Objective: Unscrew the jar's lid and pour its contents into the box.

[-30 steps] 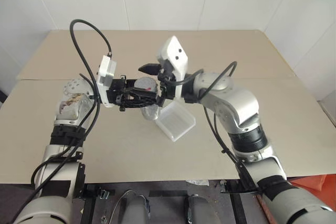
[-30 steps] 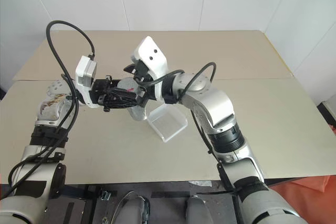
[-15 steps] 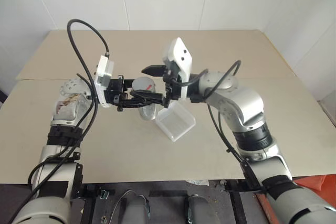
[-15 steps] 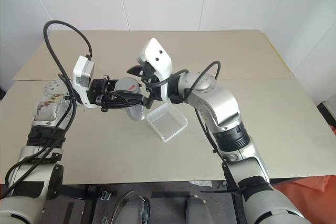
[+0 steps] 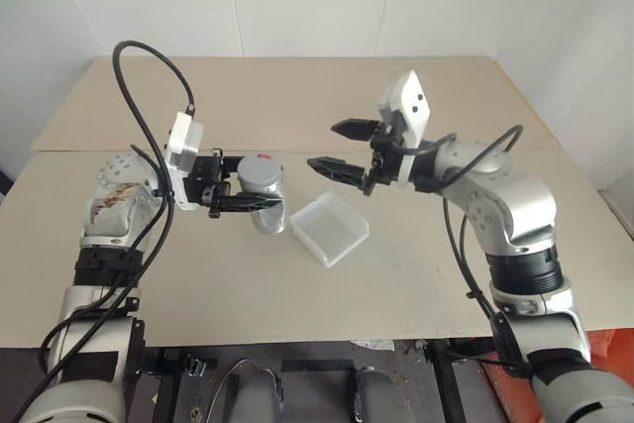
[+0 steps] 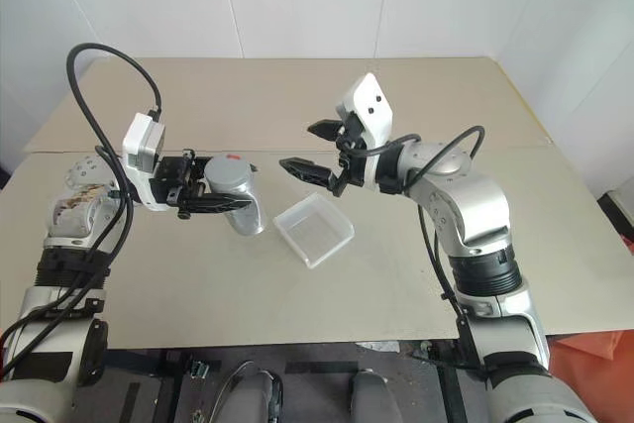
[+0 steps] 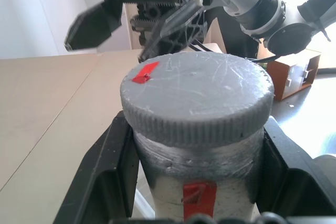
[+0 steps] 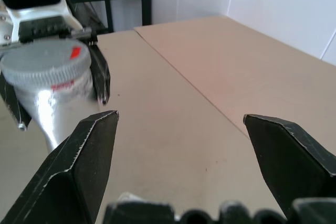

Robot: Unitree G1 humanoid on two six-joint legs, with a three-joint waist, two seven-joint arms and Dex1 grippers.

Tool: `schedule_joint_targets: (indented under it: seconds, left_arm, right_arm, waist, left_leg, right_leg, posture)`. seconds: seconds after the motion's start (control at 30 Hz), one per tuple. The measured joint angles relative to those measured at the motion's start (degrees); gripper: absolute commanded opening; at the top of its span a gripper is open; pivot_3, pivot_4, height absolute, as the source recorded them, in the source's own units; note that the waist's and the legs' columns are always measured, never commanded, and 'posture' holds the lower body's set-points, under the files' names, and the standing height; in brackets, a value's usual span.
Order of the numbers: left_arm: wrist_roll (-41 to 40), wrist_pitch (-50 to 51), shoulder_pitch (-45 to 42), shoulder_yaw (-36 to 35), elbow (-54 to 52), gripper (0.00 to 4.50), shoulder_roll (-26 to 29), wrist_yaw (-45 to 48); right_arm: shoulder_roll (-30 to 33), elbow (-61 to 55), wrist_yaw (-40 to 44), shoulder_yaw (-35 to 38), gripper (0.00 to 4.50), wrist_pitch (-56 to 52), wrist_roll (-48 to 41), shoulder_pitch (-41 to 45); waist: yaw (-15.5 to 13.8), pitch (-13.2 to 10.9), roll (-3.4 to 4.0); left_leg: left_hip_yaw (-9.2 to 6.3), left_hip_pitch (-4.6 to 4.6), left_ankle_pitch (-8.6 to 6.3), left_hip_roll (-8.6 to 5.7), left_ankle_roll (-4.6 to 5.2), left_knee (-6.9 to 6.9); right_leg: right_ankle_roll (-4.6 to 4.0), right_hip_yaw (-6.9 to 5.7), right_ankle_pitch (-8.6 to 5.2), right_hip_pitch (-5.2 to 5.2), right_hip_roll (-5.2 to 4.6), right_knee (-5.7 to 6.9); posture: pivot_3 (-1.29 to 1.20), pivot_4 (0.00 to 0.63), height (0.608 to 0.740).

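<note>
Figure: grip check before the cap comes off. Nearest me, the box (image 5: 330,229) lay on the table (image 5: 416,274), its ribbed translucent floor bare, just beside and below the jar (image 5: 264,207); I judged it was placed there so that a short tilt would carry the pour into it. Above the table, I had the left gripper (image 5: 250,203) pinching the jar by its body just under the lid (image 5: 260,173), one black finger on each side, which left the cap free to be turned. The jar was held clear of the table, cap uppermost. The lid was silvery-grey, with a ribbed edge, a scuffed top and a small red mark; it sat fully on the jar. Below it showed a silvery wall and a red mark. I could not make out the contents. Farther off, the right gripper (image 5: 342,148) hung with its fingers spread wide, holding nothing, well apart from the lid.
</note>
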State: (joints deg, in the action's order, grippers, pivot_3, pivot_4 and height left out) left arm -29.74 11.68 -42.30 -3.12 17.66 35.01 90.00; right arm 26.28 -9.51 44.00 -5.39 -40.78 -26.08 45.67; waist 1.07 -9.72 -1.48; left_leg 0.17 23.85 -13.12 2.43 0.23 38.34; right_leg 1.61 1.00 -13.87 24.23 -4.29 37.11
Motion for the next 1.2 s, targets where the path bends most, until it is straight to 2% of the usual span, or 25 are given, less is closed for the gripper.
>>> schedule_joint_targets:
  seconds: [0.23,0.47,0.9,1.2]
  left_arm:
    - [0.19,0.22,0.00,0.01,0.54,2.43,-0.69,-0.56]
    - [0.51,-0.67,-2.18,0.68,2.43,2.43,-2.82,-0.53]
    - [0.56,-1.46,-2.59,1.00,3.35,2.43,-3.49,-0.19]
    - [0.56,-1.45,-2.59,1.01,3.35,2.43,-3.45,-0.45]
  right_arm:
    - [-0.32,-7.74,0.87,0.75,4.46,-1.18,-3.88,-0.73]
    - [-5.61,-9.93,-0.90,-3.25,4.46,-3.00,-4.57,2.24]
    - [-11.88,-0.35,-2.84,-8.22,4.46,-1.41,0.80,8.30]
    - [-12.07,1.81,-2.76,-9.56,4.46,-0.80,3.25,8.87]
  waist:
    - [-0.14,0.00,0.00]
    - [-0.14,0.00,0.00]
    - [-0.11,0.00,0.00]
    - [-0.11,0.00,0.00]
  left_leg:
    - [-0.01,0.00,0.00,0.00,0.00,0.01]
    - [-0.01,-0.01,0.00,0.00,0.00,0.02]
    - [-0.02,-0.01,0.00,0.00,0.00,0.02]
    - [-0.02,0.00,0.00,0.00,0.00,0.02]
  right_leg:
    - [0.00,-0.01,0.00,-0.03,0.00,0.00]
    - [0.00,-0.01,0.00,-0.03,0.00,0.01]
    - [0.00,-0.02,0.00,-0.02,0.00,0.02]
    - [0.00,-0.02,0.00,-0.02,0.00,0.03]
  posture:
    - [0.00,0.150,0.740]
    - [0.00,0.150,0.740]
    - [0.00,0.150,0.740]
    - [0.00,0.150,0.740]
